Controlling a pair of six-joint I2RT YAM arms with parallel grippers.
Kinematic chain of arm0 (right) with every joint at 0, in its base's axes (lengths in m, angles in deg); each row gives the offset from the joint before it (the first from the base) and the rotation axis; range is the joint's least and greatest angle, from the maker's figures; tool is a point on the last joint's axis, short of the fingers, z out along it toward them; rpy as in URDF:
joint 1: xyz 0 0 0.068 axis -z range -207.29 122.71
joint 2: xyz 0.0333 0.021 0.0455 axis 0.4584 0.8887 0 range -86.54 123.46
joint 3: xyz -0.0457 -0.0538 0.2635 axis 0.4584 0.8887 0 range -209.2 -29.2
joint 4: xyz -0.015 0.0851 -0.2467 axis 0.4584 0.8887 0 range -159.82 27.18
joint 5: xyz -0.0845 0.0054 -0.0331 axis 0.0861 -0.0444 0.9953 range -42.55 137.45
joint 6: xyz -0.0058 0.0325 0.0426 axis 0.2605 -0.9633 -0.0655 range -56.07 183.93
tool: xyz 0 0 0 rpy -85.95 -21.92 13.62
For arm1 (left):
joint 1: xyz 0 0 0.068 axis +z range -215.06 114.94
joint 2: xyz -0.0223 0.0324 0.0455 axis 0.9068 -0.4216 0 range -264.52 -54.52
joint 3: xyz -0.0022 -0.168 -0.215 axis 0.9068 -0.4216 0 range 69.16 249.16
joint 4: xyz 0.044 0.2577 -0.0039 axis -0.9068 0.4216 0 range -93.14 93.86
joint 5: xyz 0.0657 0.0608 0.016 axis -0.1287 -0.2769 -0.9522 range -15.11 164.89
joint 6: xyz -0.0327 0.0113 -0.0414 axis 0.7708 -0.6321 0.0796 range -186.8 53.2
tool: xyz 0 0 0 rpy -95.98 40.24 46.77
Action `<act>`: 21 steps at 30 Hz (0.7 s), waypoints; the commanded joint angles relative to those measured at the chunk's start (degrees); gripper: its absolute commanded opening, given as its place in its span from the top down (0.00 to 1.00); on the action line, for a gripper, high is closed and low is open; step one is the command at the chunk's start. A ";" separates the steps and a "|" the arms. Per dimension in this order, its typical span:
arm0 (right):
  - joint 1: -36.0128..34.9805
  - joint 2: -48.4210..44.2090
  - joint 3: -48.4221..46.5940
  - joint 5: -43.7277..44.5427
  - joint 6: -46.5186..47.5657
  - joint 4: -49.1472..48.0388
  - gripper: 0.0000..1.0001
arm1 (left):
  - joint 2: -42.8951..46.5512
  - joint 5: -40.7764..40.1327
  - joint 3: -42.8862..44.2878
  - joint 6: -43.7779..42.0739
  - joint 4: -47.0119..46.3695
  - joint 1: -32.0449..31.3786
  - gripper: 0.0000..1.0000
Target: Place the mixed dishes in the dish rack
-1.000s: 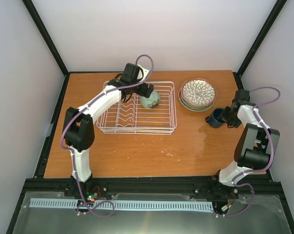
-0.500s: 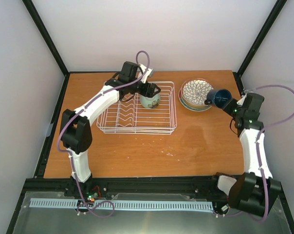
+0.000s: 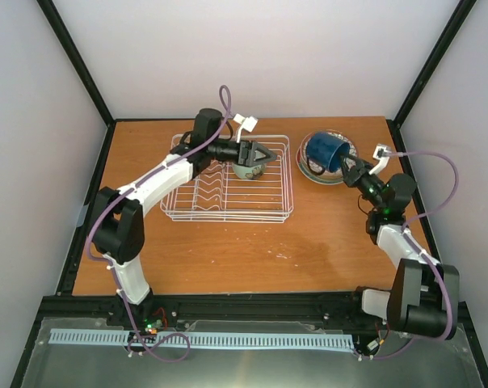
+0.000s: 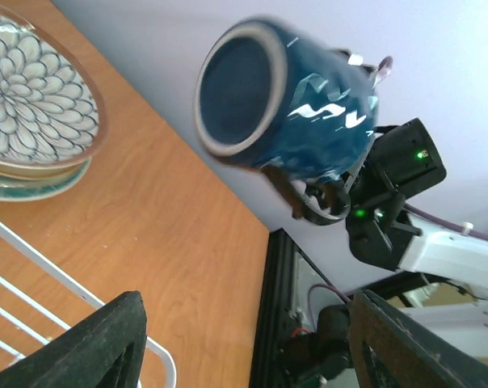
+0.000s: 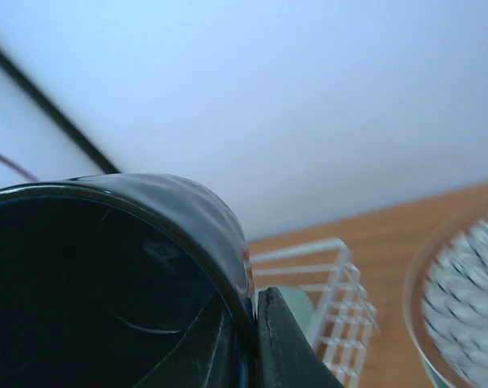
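Observation:
My right gripper (image 3: 347, 167) is shut on the rim of the dark blue mug (image 3: 324, 151) and holds it in the air, tilted on its side, over the plate stack. In the right wrist view one finger (image 5: 283, 343) presses the outside of the mug (image 5: 107, 275). The brown petal-patterned plate (image 3: 347, 155) tops a teal plate (image 4: 26, 187). My left gripper (image 3: 267, 154) is open and empty, just above the pale-green cup (image 3: 249, 169), which sits in the back right of the white dish rack (image 3: 228, 214). The left wrist view shows the mug (image 4: 292, 105) and petal plate (image 4: 30, 97).
The rack's wavy dividers (image 3: 208, 190) stand left of the cup. The rack's corner wire (image 4: 82, 279) shows between my left fingers. Black frame posts edge the table at right (image 3: 405, 137) and left (image 3: 98, 178).
My right arm lifted the blue mug off the table and swung it left over the plates. My left gripper rose, closed partway and turned toward the right.

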 commanded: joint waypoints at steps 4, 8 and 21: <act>-5.49 10.20 -1.05 -1.29 -11.73 -45.51 0.97 | 3.04 7.34 -6.80 15.88 -17.94 0.19 0.34; -9.37 20.00 -4.75 -0.16 -14.15 -55.06 0.97 | 5.22 6.90 -8.46 18.89 -22.09 0.20 0.35; -21.83 23.99 -9.44 7.30 5.89 -51.49 0.97 | 6.86 7.23 -10.40 24.01 -28.59 0.31 0.40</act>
